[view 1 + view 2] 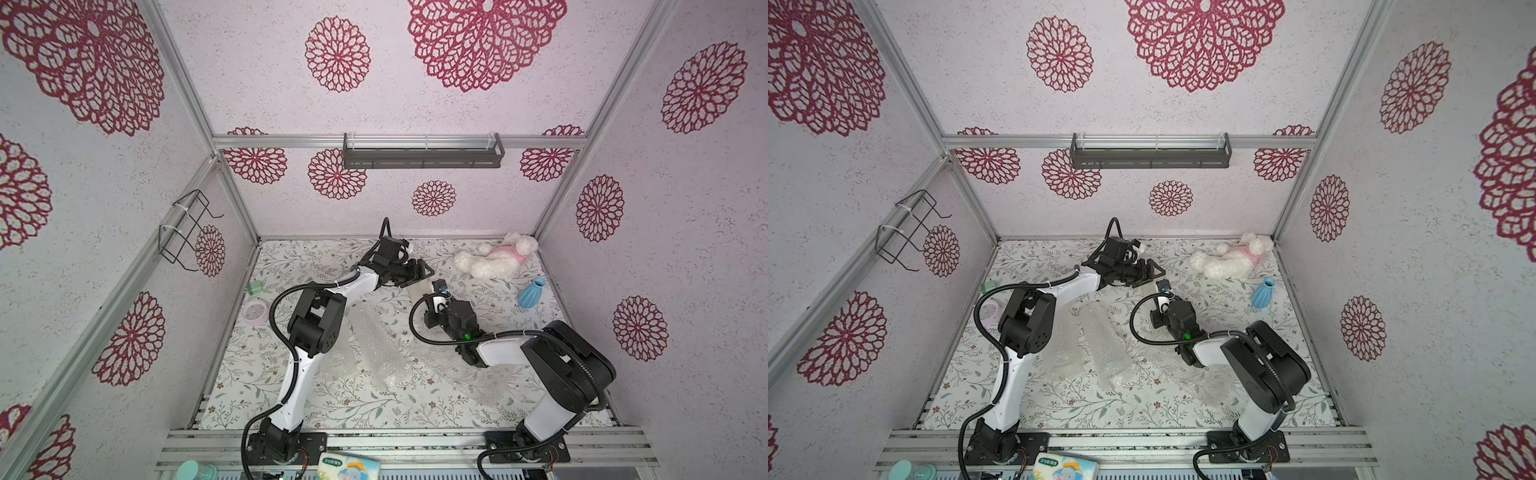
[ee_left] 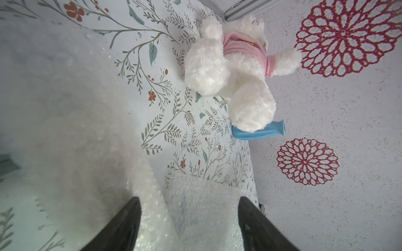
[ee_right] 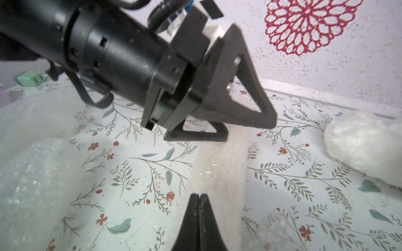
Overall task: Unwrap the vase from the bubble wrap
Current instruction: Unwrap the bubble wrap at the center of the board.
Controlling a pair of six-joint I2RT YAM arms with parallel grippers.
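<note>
**Item 1, my left gripper** (image 2: pixel 188 198): on the side of the plush toy (image 1: pixel 494 255) away from the wall. Its jaws stand wide, holding a folded wad of bubble wrap (image 1: pixel 374 345). I cannot tell whether anything is inside the wad.

**Item 2, my right gripper** (image 3: pixel 199 195): nearer my bases than the plush toy. Its jaws are pressed fully together, with the tips on a strip of wrap running out from the wad. I cannot tell whether film is caught between them.

**Item 3, bubble wrap, remainder:** loose crumpled sheets on the table (image 1: pixel 332 407), well apart from the plush toy, towards my bases.

**Item 4, vase** (image 1: pixel 532 294): blue, bare and upright, just beside the plush toy on the right-wall side.

**Hazards, as I judge them:**
- The film is thin and slick, so a pull from my right tips may slide off it.
- The wad is soft, so a wide hold may let it squirm free.
- A trailing sheet or a swinging arm near the plush toy could topple the vase.
</note>
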